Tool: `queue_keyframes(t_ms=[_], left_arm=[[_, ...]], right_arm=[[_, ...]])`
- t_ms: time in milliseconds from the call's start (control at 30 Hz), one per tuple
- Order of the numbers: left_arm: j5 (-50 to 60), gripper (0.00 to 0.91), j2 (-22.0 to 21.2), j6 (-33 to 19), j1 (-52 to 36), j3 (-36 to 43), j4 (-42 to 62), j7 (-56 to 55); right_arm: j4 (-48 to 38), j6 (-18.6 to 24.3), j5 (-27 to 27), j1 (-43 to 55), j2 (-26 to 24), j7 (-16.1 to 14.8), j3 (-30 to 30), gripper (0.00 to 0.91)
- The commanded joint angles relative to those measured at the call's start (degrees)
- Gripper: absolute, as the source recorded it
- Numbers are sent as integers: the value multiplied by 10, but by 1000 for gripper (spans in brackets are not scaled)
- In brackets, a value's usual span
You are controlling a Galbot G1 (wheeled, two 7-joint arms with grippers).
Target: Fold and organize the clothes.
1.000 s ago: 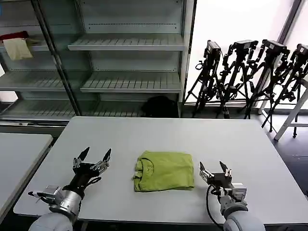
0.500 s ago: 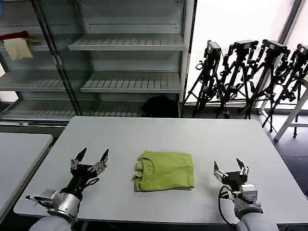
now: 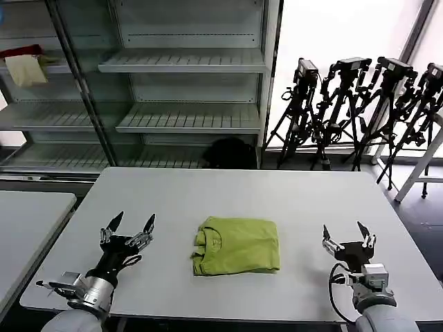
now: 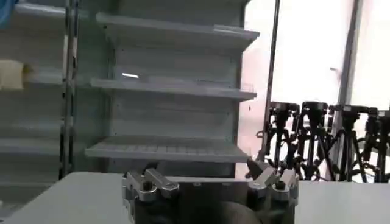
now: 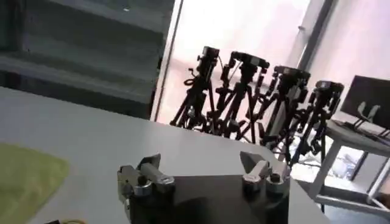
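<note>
Your head view shows the folded T-shirt (image 3: 237, 246) whole, long axis left-right, collar leftward; the right wrist view catches one corner; left gripper (image 3: 129, 227) and right gripper (image 3: 348, 234) gape wide, empty, flanking it.

No readable text, labels, brands or numbers anywhere.

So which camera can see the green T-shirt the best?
The head view. It looks down on the whole folded T-shirt lying on the table between the left gripper and the right gripper. The right wrist view catches just one yellow-green corner. The left wrist view looks at shelves instead.
</note>
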Motion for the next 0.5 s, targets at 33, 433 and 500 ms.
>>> queue_keyframes(t_ms=[33, 433, 500], left_arm=[[2, 907, 2, -4, 1, 0, 4, 0], [3, 907, 1, -3, 1, 2, 8, 4], [3, 907, 2, -3, 2, 1, 9, 4]], right_arm=[[5, -6, 61, -7, -18, -5, 31, 907], [6, -25, 87, -6, -22, -17, 52, 907], [1, -20, 101, -6, -20, -21, 56, 907]])
